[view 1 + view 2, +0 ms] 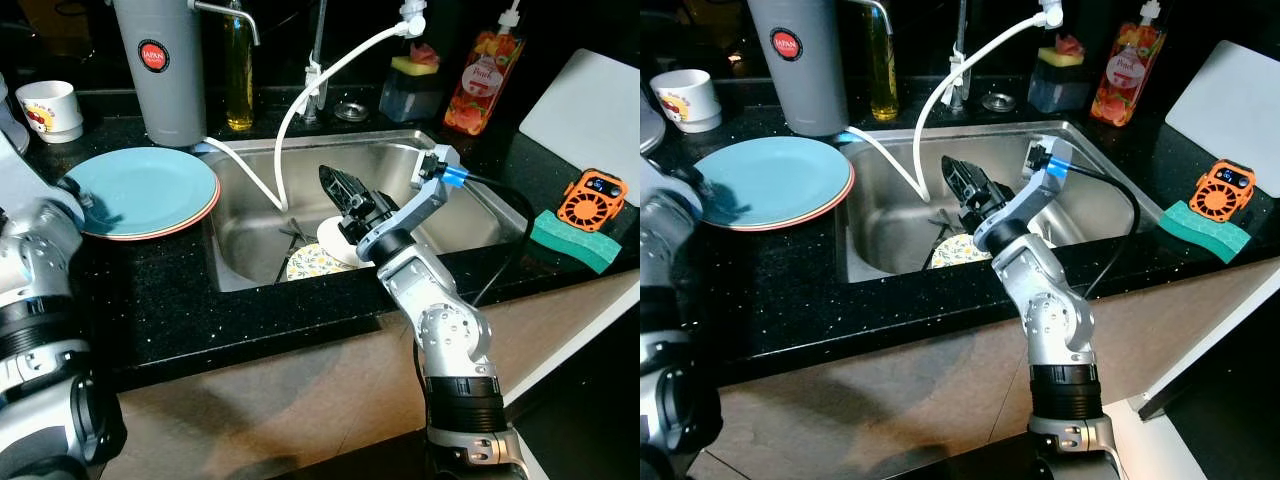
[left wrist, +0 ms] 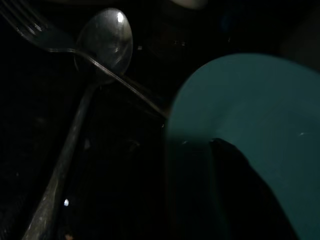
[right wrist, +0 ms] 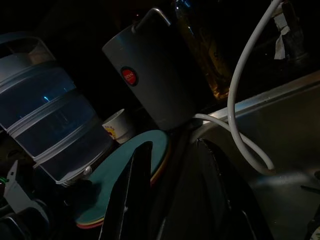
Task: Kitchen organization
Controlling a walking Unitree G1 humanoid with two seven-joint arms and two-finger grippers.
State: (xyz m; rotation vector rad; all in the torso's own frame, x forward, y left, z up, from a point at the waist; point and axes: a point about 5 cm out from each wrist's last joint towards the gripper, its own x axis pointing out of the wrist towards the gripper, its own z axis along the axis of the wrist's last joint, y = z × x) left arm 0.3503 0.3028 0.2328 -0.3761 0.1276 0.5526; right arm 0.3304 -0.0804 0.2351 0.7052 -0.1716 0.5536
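The right hand (image 1: 338, 187) hangs over the sink (image 1: 470, 205), fingers apart, empty. Dishes (image 1: 315, 262) lie below it at 6 o'clock; the teal plate (image 1: 140, 185) sits on the bench at 9 o'clock. Step: left hand moves at the teal plate, right hand waits. Next: right hand stays still over the sink. Left hand (image 2: 235, 190): state cannot be told.

Black speckled counter (image 1: 250, 310) around steel sink (image 1: 250, 225); tan cabinet front (image 1: 300, 400) below; dim backdrop, light falling from above

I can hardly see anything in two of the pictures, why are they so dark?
Both wrist views sit in shade: the left wrist view catches just a glint on the spoon beside the teal plate; the eye views are brightly lit and sharp.
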